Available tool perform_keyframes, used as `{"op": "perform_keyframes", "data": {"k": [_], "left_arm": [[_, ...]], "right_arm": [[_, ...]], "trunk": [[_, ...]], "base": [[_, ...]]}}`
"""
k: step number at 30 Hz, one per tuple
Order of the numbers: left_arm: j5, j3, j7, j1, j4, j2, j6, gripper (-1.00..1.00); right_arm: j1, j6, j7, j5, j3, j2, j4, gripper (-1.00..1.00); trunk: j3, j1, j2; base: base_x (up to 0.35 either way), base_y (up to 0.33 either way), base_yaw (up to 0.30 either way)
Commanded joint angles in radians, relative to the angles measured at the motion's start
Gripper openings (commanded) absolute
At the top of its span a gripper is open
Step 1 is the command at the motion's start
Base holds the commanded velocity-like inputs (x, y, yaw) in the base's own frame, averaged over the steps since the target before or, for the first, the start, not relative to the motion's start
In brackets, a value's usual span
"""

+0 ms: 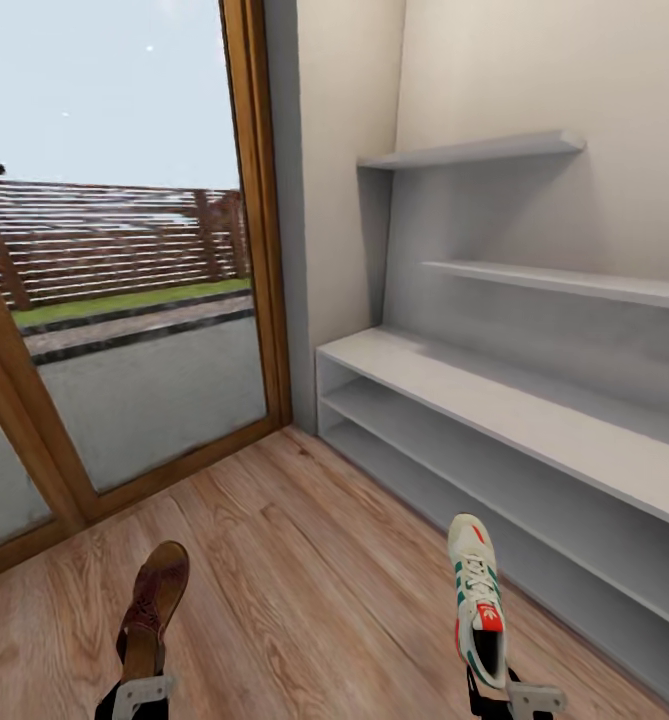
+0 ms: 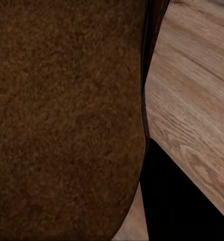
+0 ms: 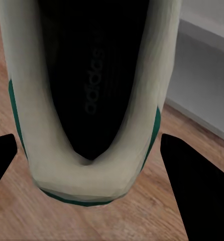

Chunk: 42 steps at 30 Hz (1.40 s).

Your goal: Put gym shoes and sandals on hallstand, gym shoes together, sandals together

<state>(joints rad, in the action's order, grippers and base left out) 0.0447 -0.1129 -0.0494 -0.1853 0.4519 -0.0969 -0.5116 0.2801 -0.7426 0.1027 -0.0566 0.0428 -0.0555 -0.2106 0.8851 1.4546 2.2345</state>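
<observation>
The shoe rack (image 1: pixel 494 390) runs along the right wall, its low surface and two open shelves stretching from near right to far centre, with two stepped wall shelves above. The wood floor (image 1: pixel 304 560) spreads left of it toward a glass door (image 1: pixel 124 250).

The robot carries one shoe per arm. The right hand (image 1: pixel 519 700) holds a white gym shoe (image 1: pixel 479 600) by its heel, toe pointing away, its long axis running at a clear slant to the rack's front edge; this hand is the nearer to the rack, which lies just to its right, so the coming move looks like a turn rightward and a reach onto a shelf. The left hand (image 1: pixel 139 695) holds a brown sandal (image 1: pixel 154 610) toe-forward, well apart from the rack.

The right wrist view shows the sneaker's dark inside (image 3: pixel 92 80) between two fingers (image 3: pixel 197 186) standing slightly clear of its sides, so the clamp is probably lower down. The left wrist view shows the sandal's sole (image 2: pixel 67 120) pressed against a finger (image 2: pixel 167 201).
</observation>
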Motion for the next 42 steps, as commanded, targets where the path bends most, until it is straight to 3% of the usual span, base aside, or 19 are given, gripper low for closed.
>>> {"op": "perform_keyframes", "data": {"k": [1,10,20,34,42], "left_arm": [[0.001,-0.002,-0.004,-0.001,-0.001,0.0,-0.002,-1.0],[0.002,-0.002,-0.004,0.0,-0.001,0.0,-0.002,-1.0],[0.001,-0.002,-0.004,0.0,-0.001,0.0,-0.002,-1.0],[0.001,-0.002,-0.004,0.0,-0.001,0.0,-0.002,-1.0],[0.001,-0.002,-0.004,0.0,-0.001,0.0,-0.001,-1.0]], "right_arm": [[0.001,-0.003,0.003,-0.006,0.004,0.0,0.0,-1.0],[0.001,-0.015,0.004,-0.006,0.005,-0.001,0.011,-1.0],[0.001,-0.111,0.003,-0.003,0.005,0.0,0.072,-1.0],[0.001,-0.118,0.003,-0.003,0.005,0.002,0.074,-1.0],[0.001,-0.118,0.003,-0.003,0.005,0.001,0.074,-1.0]], "trunk": [[0.001,0.0,0.0],[-0.007,0.0,0.0],[-0.019,0.0,0.0],[-0.02,0.0,0.0],[-0.024,0.0,0.0]], "base": [[0.23,0.259,0.0],[0.201,0.262,0.0],[0.178,0.271,0.0],[0.177,0.275,-0.004],[0.208,0.261,-0.215]]}}
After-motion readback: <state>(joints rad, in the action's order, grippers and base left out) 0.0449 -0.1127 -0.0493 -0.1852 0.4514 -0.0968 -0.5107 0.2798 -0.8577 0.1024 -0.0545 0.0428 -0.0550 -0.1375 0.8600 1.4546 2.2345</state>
